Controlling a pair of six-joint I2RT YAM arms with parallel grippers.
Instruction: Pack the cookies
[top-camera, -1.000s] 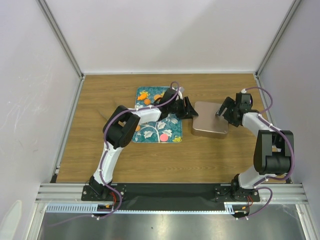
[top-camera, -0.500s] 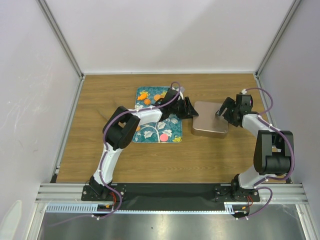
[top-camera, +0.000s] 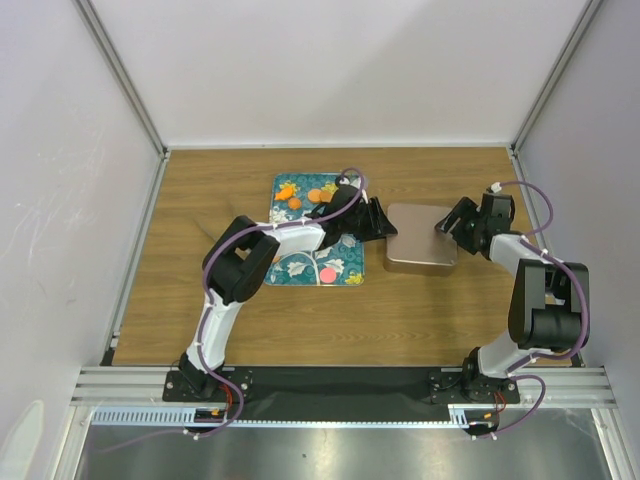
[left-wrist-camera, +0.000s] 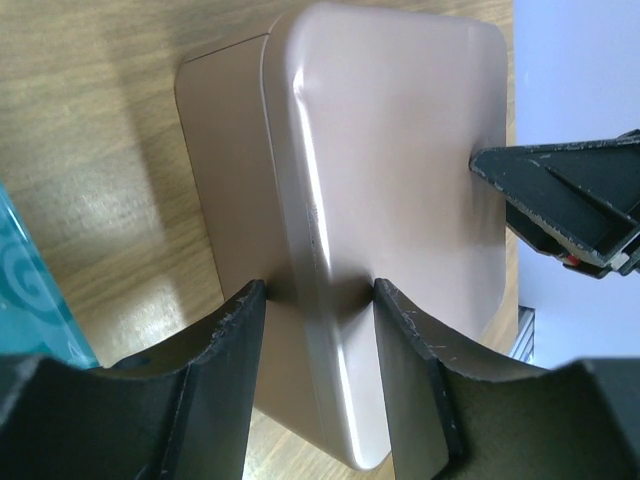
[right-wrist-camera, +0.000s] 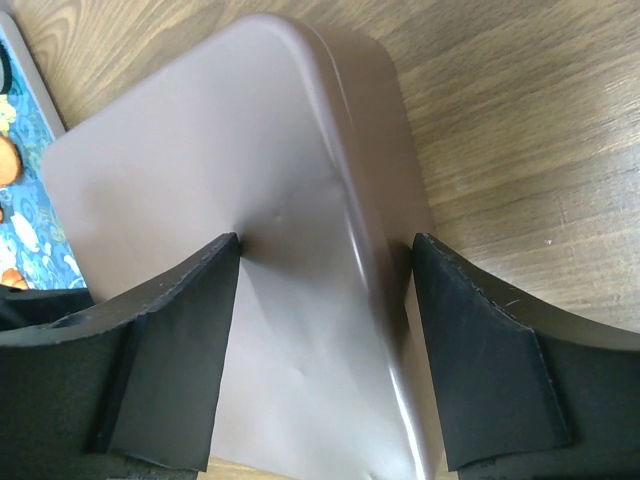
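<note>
As the right hand (top-camera: 450, 223) draws back to the tin's (top-camera: 420, 252) right edge, its open jaws narrowing astride it, and the left hand (top-camera: 382, 221) straddles the opposite end, grip unclear, the lid (right-wrist-camera: 230, 190) stays on and the cookies (top-camera: 327, 274) lie unpacked on the teal tray (top-camera: 350, 279) beside that left hand.

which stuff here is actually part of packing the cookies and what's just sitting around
Part of the job:
- orange cookies and pink cookie on the teal tray
- rose-gold tin, lid on
- left gripper and right gripper, one at each end of the tin

Just there:
- wooden table
- white walls
</note>
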